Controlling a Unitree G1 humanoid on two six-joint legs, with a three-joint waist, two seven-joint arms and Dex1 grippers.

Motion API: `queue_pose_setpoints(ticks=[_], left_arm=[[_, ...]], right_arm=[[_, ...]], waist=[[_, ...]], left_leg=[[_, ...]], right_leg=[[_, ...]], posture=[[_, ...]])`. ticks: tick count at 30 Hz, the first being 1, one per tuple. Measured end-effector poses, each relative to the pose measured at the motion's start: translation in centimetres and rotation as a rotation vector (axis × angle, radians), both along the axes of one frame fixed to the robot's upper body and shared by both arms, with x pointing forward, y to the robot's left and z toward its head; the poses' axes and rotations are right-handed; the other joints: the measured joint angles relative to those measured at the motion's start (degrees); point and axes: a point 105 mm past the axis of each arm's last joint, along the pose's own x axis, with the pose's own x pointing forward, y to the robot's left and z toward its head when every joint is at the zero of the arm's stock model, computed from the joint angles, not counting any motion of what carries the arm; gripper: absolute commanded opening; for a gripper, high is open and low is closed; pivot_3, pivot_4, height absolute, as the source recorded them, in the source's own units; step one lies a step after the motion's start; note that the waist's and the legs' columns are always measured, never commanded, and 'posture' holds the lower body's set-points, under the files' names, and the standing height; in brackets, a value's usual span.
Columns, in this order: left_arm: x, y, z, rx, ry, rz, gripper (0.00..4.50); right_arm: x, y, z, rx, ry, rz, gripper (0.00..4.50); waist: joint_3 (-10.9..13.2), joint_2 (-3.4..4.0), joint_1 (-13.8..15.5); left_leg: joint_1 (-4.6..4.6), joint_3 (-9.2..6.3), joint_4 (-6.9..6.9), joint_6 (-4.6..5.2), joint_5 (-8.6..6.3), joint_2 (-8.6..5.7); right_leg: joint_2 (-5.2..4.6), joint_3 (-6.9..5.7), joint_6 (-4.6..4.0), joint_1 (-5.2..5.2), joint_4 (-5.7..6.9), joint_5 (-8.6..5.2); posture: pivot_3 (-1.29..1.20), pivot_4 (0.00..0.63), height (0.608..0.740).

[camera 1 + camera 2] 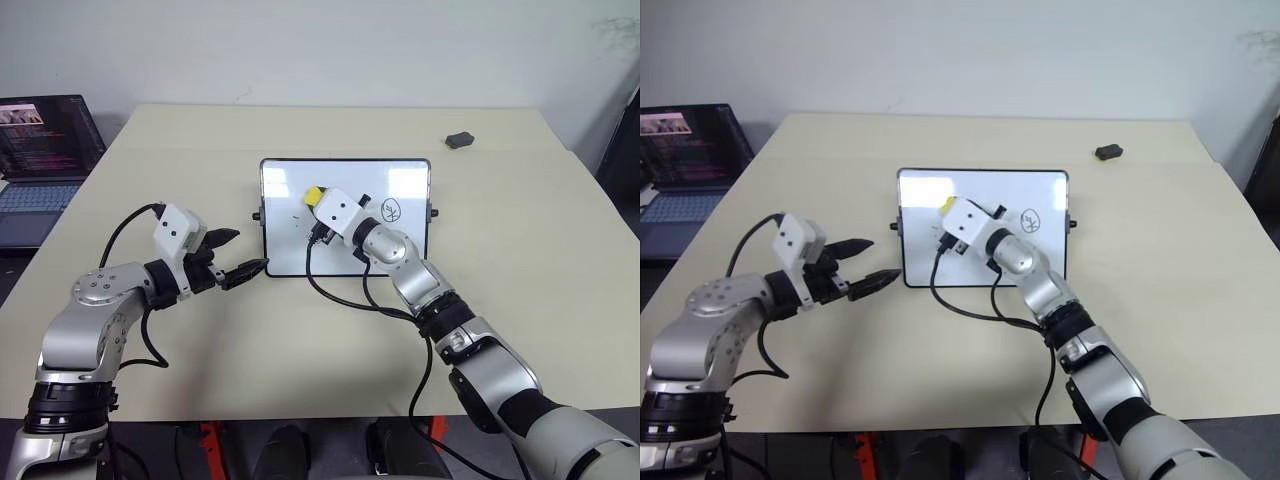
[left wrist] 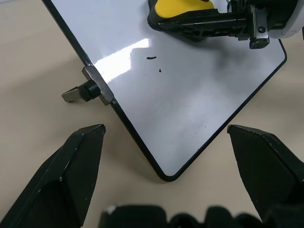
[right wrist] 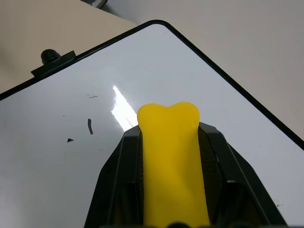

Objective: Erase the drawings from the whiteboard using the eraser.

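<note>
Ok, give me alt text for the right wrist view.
The yellow eraser, clamped in the right gripper, sits over the glossy whiteboard. A few small black marker flecks remain beside it, and the board lies on a beige table.

Glossy smooth whiteboard [image 1: 345,215], matt beige table [image 1: 520,290], smooth yellow eraser [image 3: 172,161].

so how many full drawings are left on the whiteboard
1: a circled black marker symbol near the glossy white board's right side. Only faint specks remain left of the yellow eraser; the arm may hide more.
</note>
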Motion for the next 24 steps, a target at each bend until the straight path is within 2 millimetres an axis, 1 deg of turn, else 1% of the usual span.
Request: queue_pose_setpoints(ticks=[3, 5, 9, 12, 13, 15, 19, 21, 23, 24], left_arm=[[-0.2, 0.2, -0.6, 0.0, 0.02, 0.005, 4.5], [-0.3, 0.2, -0.6, 0.0, 0.021, 0.006, 4.5], [-0.4, 0.2, -0.8, 0.001, 0.027, 0.005, 4.5], [-0.5, 0.2, -0.9, 0.001, 0.03, 0.005, 4.5], [-0.5, 0.2, -0.9, 0.001, 0.03, 0.006, 4.5], [-0.5, 0.2, -0.9, 0.001, 0.031, 0.005, 4.5], [-0.6, 0.2, -1.1, 0.002, 0.036, 0.006, 4.5], [-0.6, 0.2, -1.1, 0.002, 0.037, 0.006, 4.5], [-0.6, 0.2, -1.1, 0.002, 0.037, 0.006, 4.5], [-0.6, 0.2, -1.1, 0.002, 0.037, 0.006, 4.5]], right_arm=[[-1.0, 1.2, -1.2, -0.063, 0.03, 0.085, 1.17], [-2.0, 1.8, -2.6, -0.112, 0.066, 0.142, 1.17], [-3.4, 2.4, -4.8, -0.206, 0.12, 0.219, 1.17], [-3.5, 2.4, -5.0, -0.243, 0.117, 0.226, 1.17], [-3.4, 2.4, -4.9, -0.231, 0.105, 0.211, 1.17], [-2.6, 2.5, -3.8, -0.176, 0.064, 0.157, 1.17], [-0.3, 0.9, 0.2, -0.057, -0.059, 0.009, 1.17], [0.2, 0.4, 1.8, -0.015, -0.111, -0.027, 1.17], [0.3, 0.5, 2.1, -0.003, -0.12, -0.032, 1.17], [0.3, 0.6, 1.8, -0.01, -0.109, -0.027, 1.17]], waist=[[0.0, 0.0, -0.19], [0.0, 0.01, -0.2], [0.01, 0.01, -0.15], [0.0, 0.01, -0.12], [0.01, 0.01, -0.12], [0.04, 0.02, -0.12], [0.08, 0.03, 0.04], [0.07, 0.03, -0.03], [0.07, 0.03, -0.11], [0.07, 0.03, -0.15]], left_leg=[[0.0, 0.02, -0.02, 0.0, 0.0, 0.02], [0.01, 0.01, -0.03, 0.01, 0.0, 0.02], [0.02, 0.0, -0.01, 0.01, 0.0, 0.01], [0.04, -0.02, 0.01, 0.01, 0.0, 0.01], [0.04, -0.03, 0.01, 0.01, 0.0, 0.01], [0.04, -0.04, 0.01, 0.0, 0.0, 0.01], [0.0, -0.04, 0.0, -0.01, 0.0, -0.01], [-0.02, -0.01, -0.04, -0.01, -0.01, 0.0], [-0.06, -0.01, -0.1, -0.01, -0.01, 0.02], [-0.11, 0.01, -0.11, -0.01, -0.02, 0.03]], right_leg=[[0.0, 0.01, 0.0, 0.0, -0.06, 0.0], [0.01, 0.0, 0.0, 0.0, -0.07, 0.0], [0.01, 0.0, 0.0, 0.03, -0.05, 0.0], [0.0, -0.02, 0.0, 0.06, -0.03, 0.0], [0.0, -0.03, 0.0, 0.06, 0.0, 0.0], [0.0, -0.04, 0.0, 0.03, 0.06, 0.0], [-0.01, -0.02, 0.0, 0.0, 0.01, 0.0], [0.0, -0.01, -0.01, -0.01, -0.1, 0.0], [0.0, -0.02, -0.01, -0.02, -0.22, -0.01], [0.0, -0.01, 0.0, -0.06, -0.26, -0.01]], posture=[[0.0, 0.15, 0.74], [0.0, 0.15, 0.74], [0.0, 0.15, 0.74], [0.0, 0.15, 0.74], [0.0, 0.15, 0.74], [0.0, 0.15, 0.74], [0.0, 0.15, 0.74], [0.0, 0.15, 0.74], [0.0, 0.15, 0.74], [0.0, 0.15, 0.74]])
